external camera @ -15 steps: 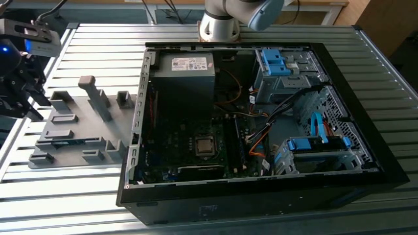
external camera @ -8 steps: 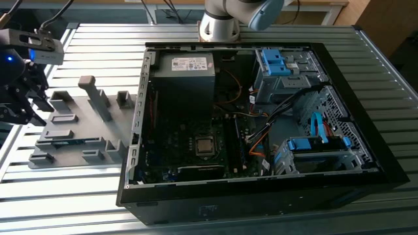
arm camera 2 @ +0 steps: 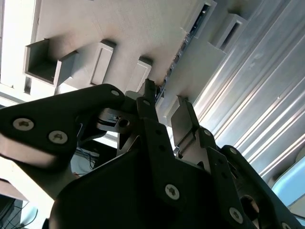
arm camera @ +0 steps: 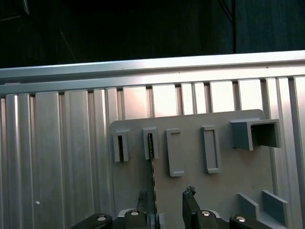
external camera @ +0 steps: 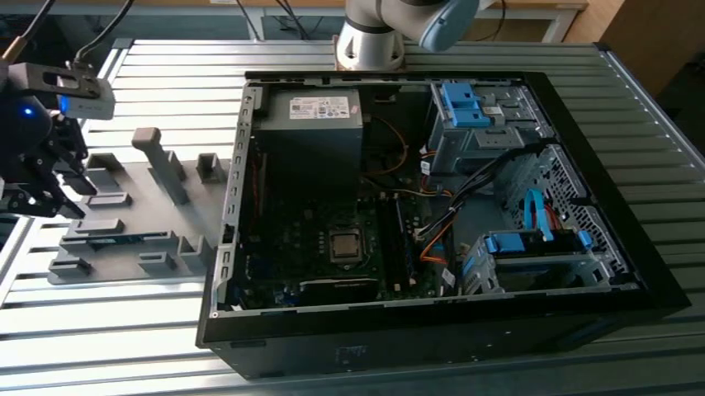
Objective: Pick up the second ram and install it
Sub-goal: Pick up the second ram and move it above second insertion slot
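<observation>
The gripper (arm camera: 165,199) hung over the grey plate (arm camera: 228,191) with its two fingers (arm camera: 189,199) spread apart, grasping nothing. Between them ran the memory stick (arm camera: 152,171), standing on its long edge and seen as a thin dark line. It lay just beside one finger, whether touching it I could not tell, and a wide open gap separated it from the other finger. In the second wrist view the gripper (arm camera 2: 164,102) had the same stick (arm camera 2: 182,47) leading away from its fingertips (arm camera 2: 148,95) across the plate.

Beyond the fingertips, the stick's far end sat in a small slotted block (arm camera: 150,143). Other blocks stood in a row with it. A short slotted one (arm camera: 120,145) stood on the side of the nearer finger. On the other side were two long narrow frames (arm camera: 175,152) and then an open-sided box (arm camera: 255,134). All were set apart from one another, with flat plate between.

Past the row came the plate's straight far edge, then open ribbed metal table (arm camera: 62,143) out to a raised rail (arm camera: 143,67), with darkness behind it.

In the exterior view the gripper (external camera: 55,198) hovered over the plate's (external camera: 121,177) end at the exterior view's left, with the stick (external camera: 114,240) low among its holders. The computer case (external camera: 441,206) stood well apart from the fingers, its wall just beside the plate's opposite edge.
</observation>
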You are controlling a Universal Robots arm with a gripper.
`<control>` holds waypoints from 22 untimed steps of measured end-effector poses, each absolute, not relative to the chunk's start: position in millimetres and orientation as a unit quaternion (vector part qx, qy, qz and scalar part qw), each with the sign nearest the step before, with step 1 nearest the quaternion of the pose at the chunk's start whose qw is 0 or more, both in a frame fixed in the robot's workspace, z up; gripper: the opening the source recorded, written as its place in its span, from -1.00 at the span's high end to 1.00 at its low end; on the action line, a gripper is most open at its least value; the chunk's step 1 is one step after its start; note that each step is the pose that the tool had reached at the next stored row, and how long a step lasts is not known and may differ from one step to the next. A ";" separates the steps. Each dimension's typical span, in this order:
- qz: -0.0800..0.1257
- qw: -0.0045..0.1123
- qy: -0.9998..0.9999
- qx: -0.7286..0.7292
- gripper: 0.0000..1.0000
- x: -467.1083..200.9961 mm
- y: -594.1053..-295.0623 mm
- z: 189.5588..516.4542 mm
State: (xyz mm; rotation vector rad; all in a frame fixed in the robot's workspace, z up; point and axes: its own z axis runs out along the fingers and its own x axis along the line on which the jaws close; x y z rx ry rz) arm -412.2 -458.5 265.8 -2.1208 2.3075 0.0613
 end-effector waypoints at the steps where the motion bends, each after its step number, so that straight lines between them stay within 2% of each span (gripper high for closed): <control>1: 0.020 0.004 0.736 -0.677 0.18 -412.2 -458.5 264.4; 22: 0.016 0.005 0.735 -0.678 0.18 -412.2 -459.5 233.6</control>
